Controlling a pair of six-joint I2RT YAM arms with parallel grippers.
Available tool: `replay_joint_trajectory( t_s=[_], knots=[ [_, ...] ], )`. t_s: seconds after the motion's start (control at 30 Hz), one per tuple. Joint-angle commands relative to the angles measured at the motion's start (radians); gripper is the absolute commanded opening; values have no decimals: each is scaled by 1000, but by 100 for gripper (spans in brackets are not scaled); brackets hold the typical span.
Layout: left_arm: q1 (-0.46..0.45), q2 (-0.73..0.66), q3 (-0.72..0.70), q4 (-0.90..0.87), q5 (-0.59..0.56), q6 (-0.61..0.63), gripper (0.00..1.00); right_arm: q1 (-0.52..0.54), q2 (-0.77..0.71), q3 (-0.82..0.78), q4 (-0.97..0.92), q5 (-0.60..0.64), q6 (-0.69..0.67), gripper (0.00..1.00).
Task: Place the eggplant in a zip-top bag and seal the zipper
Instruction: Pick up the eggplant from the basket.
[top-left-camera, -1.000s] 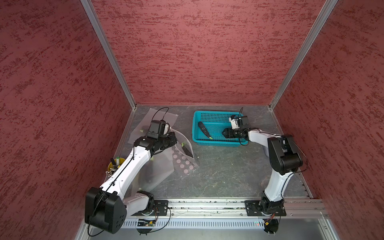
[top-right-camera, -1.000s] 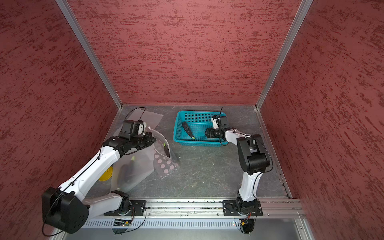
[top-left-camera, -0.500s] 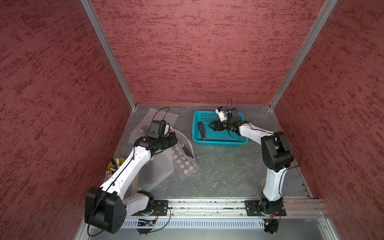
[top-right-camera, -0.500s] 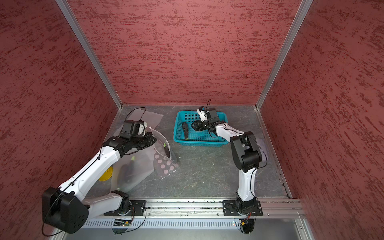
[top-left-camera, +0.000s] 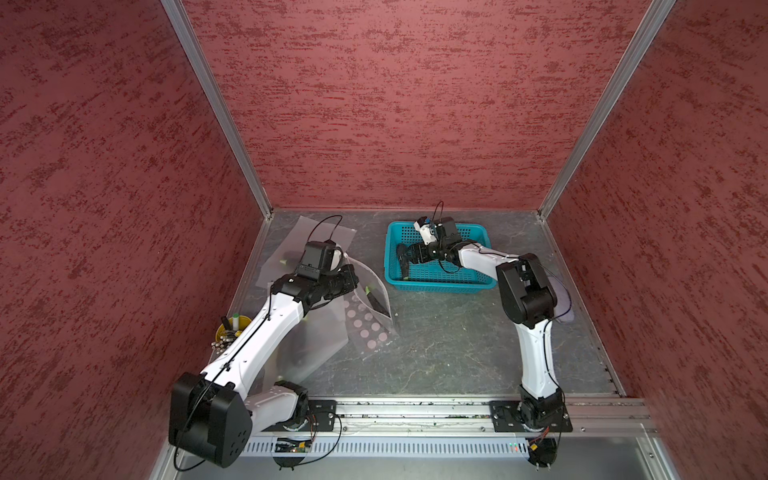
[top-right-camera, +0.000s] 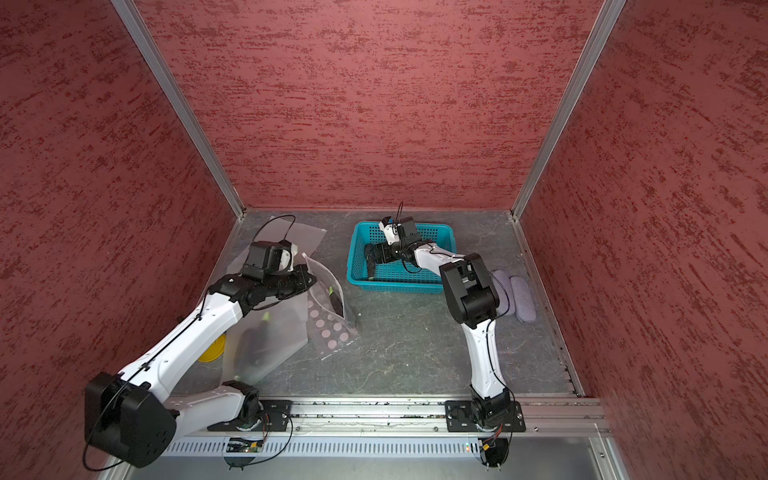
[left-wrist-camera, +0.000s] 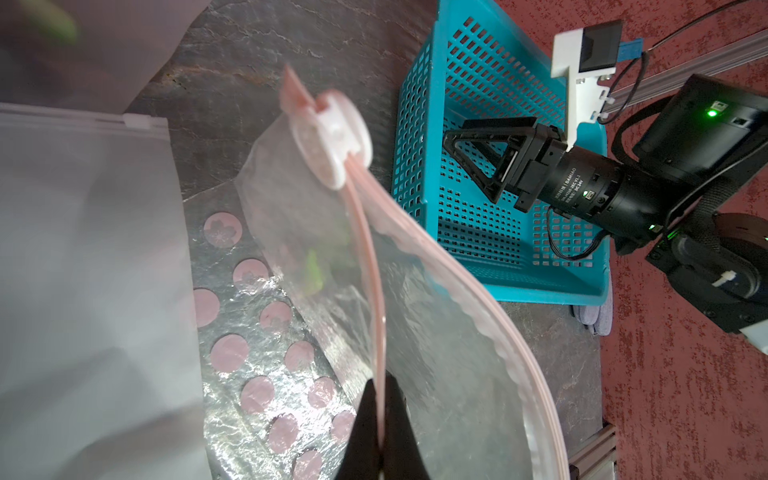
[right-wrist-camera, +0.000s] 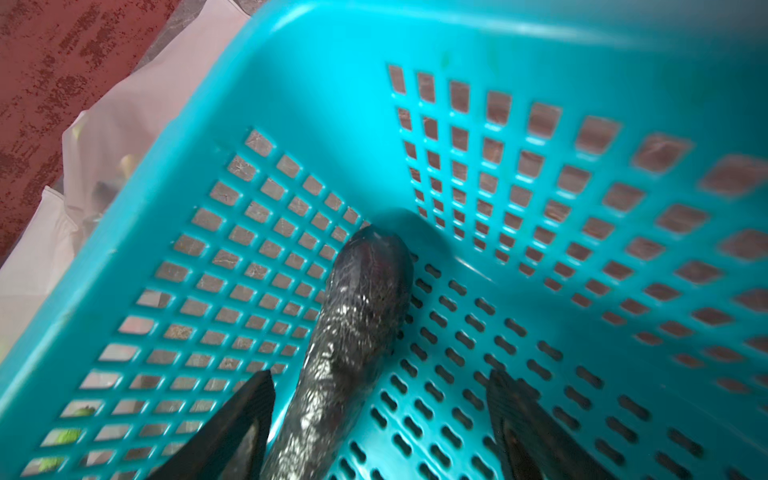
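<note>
**Right wrist view.** The eggplant (right-wrist-camera: 353, 328) is a dark purple cylinder with a rounded end and glossy, finely wrinkled skin. It lies on the slotted floor of a turquoise plastic basket (right-wrist-camera: 291, 83) with square-perforated walls, its tip towards a corner. The right claw (right-wrist-camera: 379, 376) has its black fingers wide apart, one on each side of the eggplant. Basket floor shows between each finger and the skin.

**Left wrist view.** The left claw (left-wrist-camera: 380, 399) is pinched together on one pink zipper strip of the zip-top bag (left-wrist-camera: 436, 353). The film is thin, clear and crinkled, with pink dots. The mouth gapes, and a white oval slider (left-wrist-camera: 332, 137) sits at the far end. The bag rests on the grey veined counter (left-wrist-camera: 257, 54).

**Top views.** The basket stands beside the raised bag. The eggplant lies at the basket end nearer the bag.
</note>
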Motion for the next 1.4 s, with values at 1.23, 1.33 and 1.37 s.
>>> replay_joint_trajectory(
  t_s=[1.23, 1.33, 1.37],
  knots=[
    [-77, 74, 66, 15, 22, 26, 0, 25, -298, -121, 249, -59, 132, 38],
    [-98, 96, 95, 10, 20, 29, 0, 26, -365, -162, 328, -105, 152, 38],
    [-104, 101, 104, 9, 21, 29, 0, 26, -387, -180, 361, -123, 159, 38]
  ],
)
